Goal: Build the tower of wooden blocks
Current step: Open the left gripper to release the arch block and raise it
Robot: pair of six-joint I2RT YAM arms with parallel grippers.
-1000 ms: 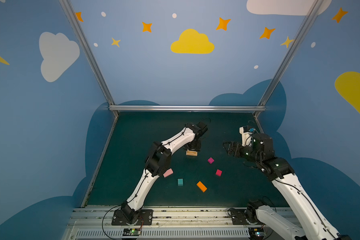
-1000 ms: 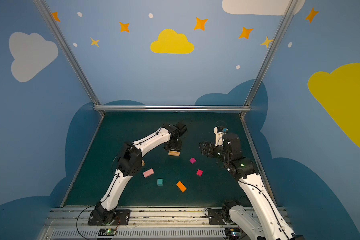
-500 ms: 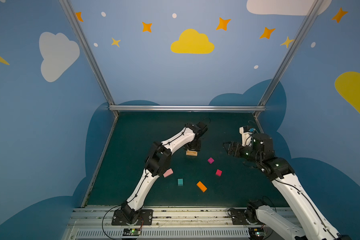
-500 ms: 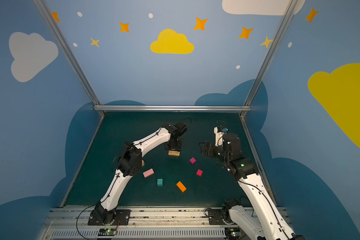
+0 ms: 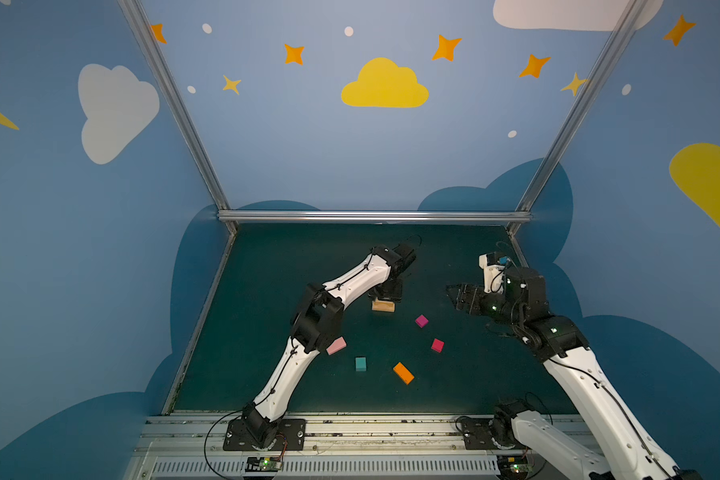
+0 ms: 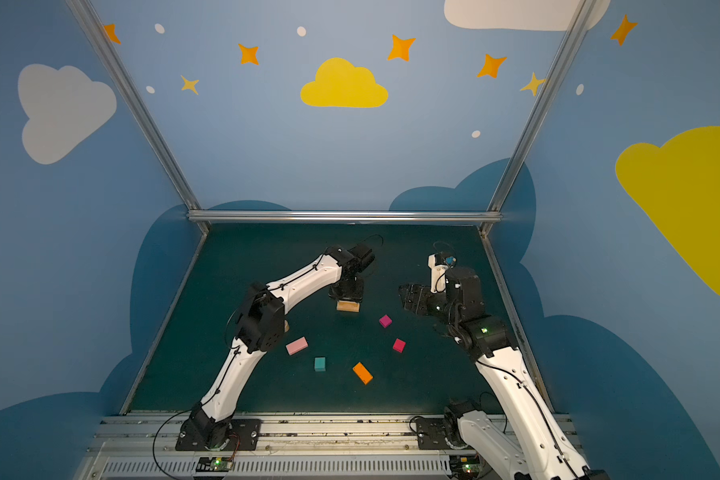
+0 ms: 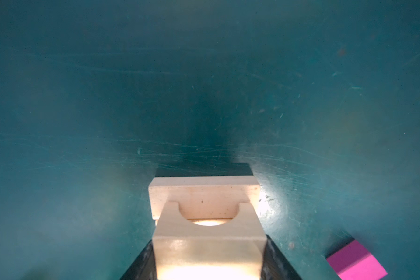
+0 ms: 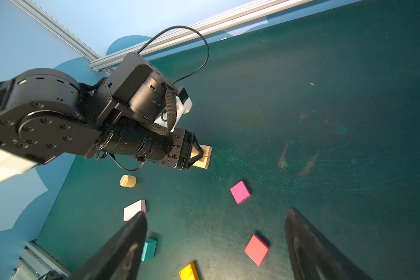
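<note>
Left wrist, left end effector [image 7: 209,263] pinching notched block [image 7: 207,238] (over tan oblong [image 7: 201,194]), right end effector [image 8: 215,212] spread

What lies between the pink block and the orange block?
The teal cube, slightly off the line between pink block and orange block, touching neither; both top views show it.

- We've got two arms, left arm [image 5: 283,382] and right arm [image 5: 591,386]: white link shells, black joint housings.
- On the left arm, a joint cap [image 8: 41,126]: round, black, ringed with small screws.
- A black cable [image 8: 200,41] comes off the left wrist; thin black wires trace the white links.
- Black base plates [image 5: 267,432] are bolted down toward 6 o'clock in both top views.
- Green LEDs [image 5: 553,330] on right joints.
- White camera mount [image 5: 491,270], blue tab, on right wrist.
- On the right gripper [image 8: 215,212] we see black tapered fingers [image 8: 308,244].
</note>
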